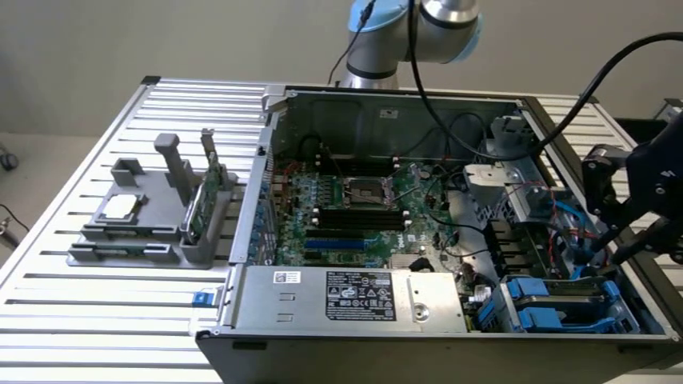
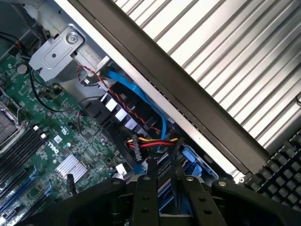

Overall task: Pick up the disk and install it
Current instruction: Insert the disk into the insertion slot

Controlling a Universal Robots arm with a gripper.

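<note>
End effector (image 1: 610, 258) over the bay (image 1: 501, 308), beside the disk (image 1: 561, 298); install looks near its end.
Whether the end effector (image 2: 164, 162) grips or merely stands by the disk I cannot tell. The blue-railed disk appears to lie in the bay at the case's (image 1: 320, 352) near corner, on the exterior view's right. The pickup seems done, since the stand (image 1: 139, 240) on the worktop (image 1: 64, 320) carries just a chip (image 1: 120, 206), a card (image 1: 197, 210) and two memory sticks. Full seating is unconfirmed. The arm (image 1: 411, 32) rises behind the case, its wrist angled down into that corner.
</note>
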